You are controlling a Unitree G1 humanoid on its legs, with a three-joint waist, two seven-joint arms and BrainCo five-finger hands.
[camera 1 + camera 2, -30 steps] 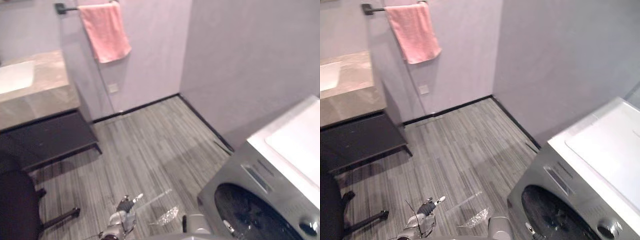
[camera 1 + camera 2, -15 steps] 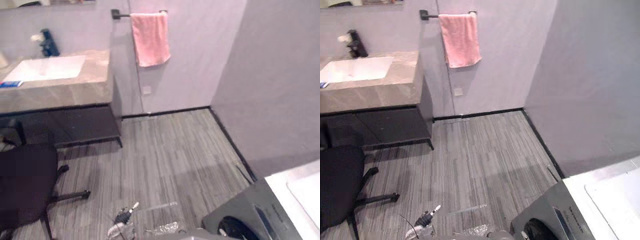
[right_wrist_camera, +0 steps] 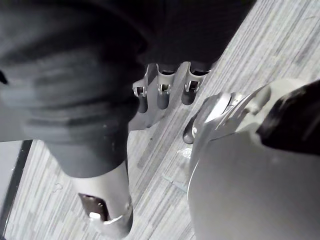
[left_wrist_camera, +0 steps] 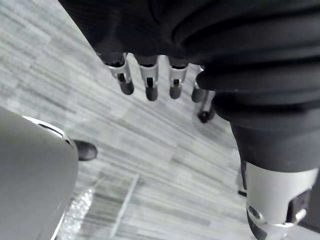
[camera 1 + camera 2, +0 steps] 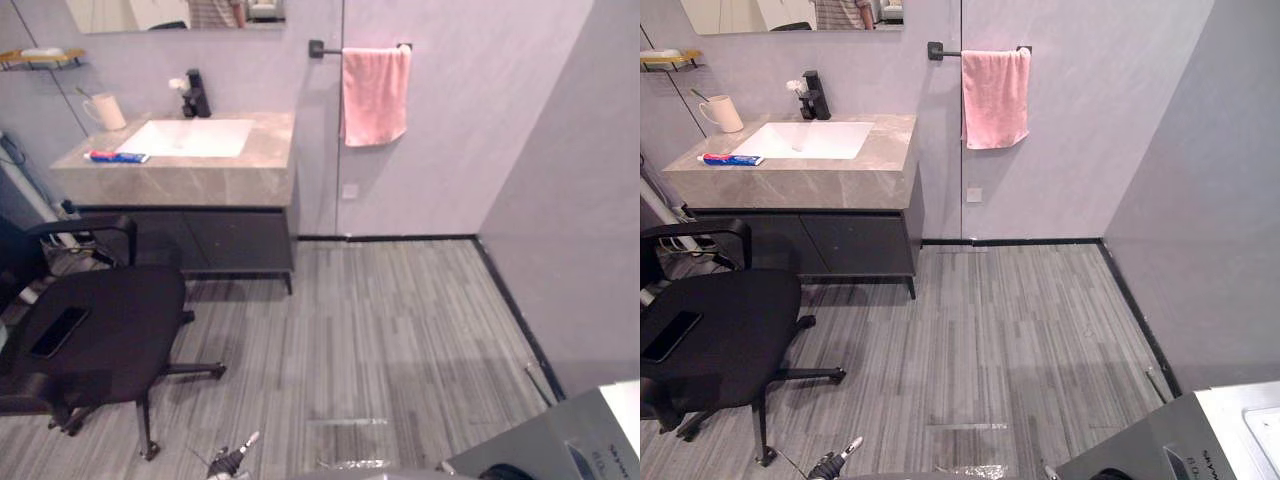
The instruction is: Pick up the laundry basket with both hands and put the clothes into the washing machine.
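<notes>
Where grey plank floor [image 5: 400, 320] meets lower right corner of head views, washing machine [image 5: 560, 455] stands, grey front and edge of white top visible. Left robot hand [image 4: 148, 75]: fingers straight, apart, hanging over floor, clamped on nothing. Right robot hand [image 3: 161, 90]: same state, fingers loose above floor. Black office chair [image 5: 100, 335] at left, dark phone [image 5: 60, 331] flat on seat. Table [image 5: 200, 183] against back wall [image 5: 460, 140] carries sink [image 5: 188, 137], cup [image 5: 106, 111], tube [image 5: 116, 156]. Pink towel [image 5: 374, 95] hangs on rail [image 5: 322, 48], right of table.

Surfaces I'm seeing
I'm looking over a matt grey plank floor [image 5: 400, 320], a soft pink cloth towel [image 5: 374, 95] and a smooth satin-grey washing machine [image 5: 1140, 452].
</notes>
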